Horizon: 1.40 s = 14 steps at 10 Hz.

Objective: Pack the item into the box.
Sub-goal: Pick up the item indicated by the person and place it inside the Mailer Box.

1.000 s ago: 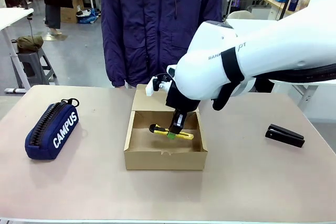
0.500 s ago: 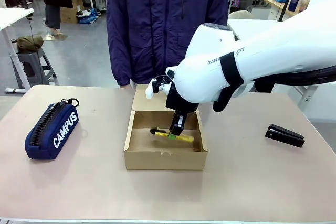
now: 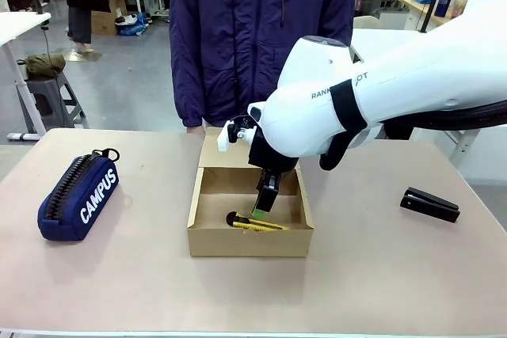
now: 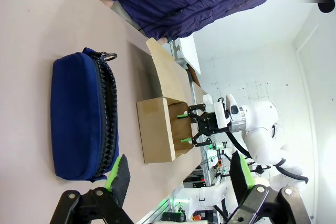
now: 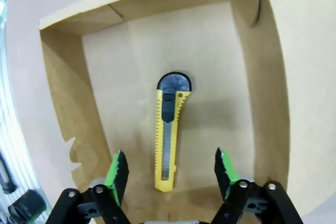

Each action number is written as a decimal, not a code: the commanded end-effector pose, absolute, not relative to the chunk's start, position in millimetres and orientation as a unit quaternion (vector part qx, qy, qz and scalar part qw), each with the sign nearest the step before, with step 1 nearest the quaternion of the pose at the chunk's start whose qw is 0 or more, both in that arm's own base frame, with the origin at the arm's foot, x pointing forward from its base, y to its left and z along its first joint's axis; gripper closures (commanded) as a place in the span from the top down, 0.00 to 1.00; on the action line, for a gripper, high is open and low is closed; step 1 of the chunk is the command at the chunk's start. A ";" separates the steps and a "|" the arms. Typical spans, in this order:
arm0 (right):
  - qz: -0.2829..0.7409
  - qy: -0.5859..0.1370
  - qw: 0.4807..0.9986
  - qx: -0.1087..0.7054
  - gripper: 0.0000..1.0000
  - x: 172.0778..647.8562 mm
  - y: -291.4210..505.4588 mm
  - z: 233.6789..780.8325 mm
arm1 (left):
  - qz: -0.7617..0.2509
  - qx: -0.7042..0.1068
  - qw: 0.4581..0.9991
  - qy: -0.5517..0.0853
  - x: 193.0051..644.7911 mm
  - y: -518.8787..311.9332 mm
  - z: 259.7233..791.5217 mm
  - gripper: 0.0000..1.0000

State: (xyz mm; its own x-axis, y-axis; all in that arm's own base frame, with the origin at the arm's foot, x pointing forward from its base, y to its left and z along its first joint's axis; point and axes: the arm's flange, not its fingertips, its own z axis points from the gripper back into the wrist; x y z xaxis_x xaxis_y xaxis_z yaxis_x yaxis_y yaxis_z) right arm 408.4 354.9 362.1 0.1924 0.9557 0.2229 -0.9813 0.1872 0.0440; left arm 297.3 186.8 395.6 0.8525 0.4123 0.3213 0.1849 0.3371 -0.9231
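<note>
The yellow utility knife (image 3: 253, 223) with a black end lies flat on the floor of the open brown cardboard box (image 3: 249, 241), near its front wall. My right gripper (image 3: 264, 203) hangs just above it inside the box, open, holding nothing. In the right wrist view the knife (image 5: 169, 135) lies lengthwise between the spread green pads (image 5: 119, 167), clear of both, with the box walls (image 5: 68, 93) around it. My left gripper (image 4: 178, 158) is open and empty above the table's left side, looking past the pencil case toward the box (image 4: 157, 129).
A navy "CAMPUS" pencil case (image 3: 79, 195) lies at the left of the table and a black stapler (image 3: 429, 204) at the right. A person in a dark blue jacket (image 3: 261, 37) stands at the far edge, behind the box's raised flap (image 3: 226, 152).
My right gripper has opened and let go of the knife, which has dropped from mid-air onto the box floor. The gripper has stayed at about the same height.
</note>
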 end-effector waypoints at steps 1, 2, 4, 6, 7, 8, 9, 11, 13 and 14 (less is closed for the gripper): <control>0.628 -0.065 0.770 0.087 1.00 407.0 353.1 367.7 | 0.066 -0.576 0.768 -0.272 297.4 186.1 396.0 1.00; 0.629 -0.063 0.770 0.084 1.00 406.3 353.0 368.7 | 0.066 -0.576 0.768 -0.272 297.4 186.1 396.0 1.00; 0.608 -0.084 0.786 0.069 1.00 405.6 351.6 374.4 | 0.066 -0.576 0.768 -0.272 297.4 186.1 396.0 1.00; 0.552 -0.099 0.822 0.094 1.00 398.1 337.8 404.6 | 0.066 -0.576 0.768 -0.272 297.4 186.1 396.0 1.00; 0.514 -0.113 0.843 0.107 1.00 391.7 320.7 431.6 | 0.066 -0.576 0.768 -0.272 297.4 186.1 396.0 1.00; 0.458 -0.118 0.874 0.116 1.00 386.0 294.7 458.4 | 0.066 -0.576 0.768 -0.272 297.4 186.1 396.0 1.00; 0.382 -0.114 0.906 0.140 1.00 382.4 255.1 483.8 | 0.066 -0.576 0.768 -0.272 297.4 186.1 396.0 1.00; 0.266 -0.135 0.932 0.209 1.00 373.4 159.7 514.3 | 0.066 -0.576 0.768 -0.272 297.4 186.1 396.0 1.00; 0.126 -0.135 0.940 0.286 1.00 347.2 40.9 531.3 | 0.066 -0.576 0.768 -0.272 297.4 186.1 396.0 1.00; 0.064 -0.137 0.934 0.323 1.00 324.2 -15.4 535.2 | 0.066 -0.576 0.768 -0.272 297.4 186.1 396.0 1.00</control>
State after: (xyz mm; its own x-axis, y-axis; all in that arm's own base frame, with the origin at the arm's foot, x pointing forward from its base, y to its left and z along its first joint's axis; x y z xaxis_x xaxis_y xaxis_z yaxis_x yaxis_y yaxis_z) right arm 340.7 21.1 531.8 0.9329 0.1967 0.3018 -0.3306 0.8002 0.5003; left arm 297.1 186.7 395.9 0.8521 0.4123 0.3222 0.1852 0.3383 -0.9226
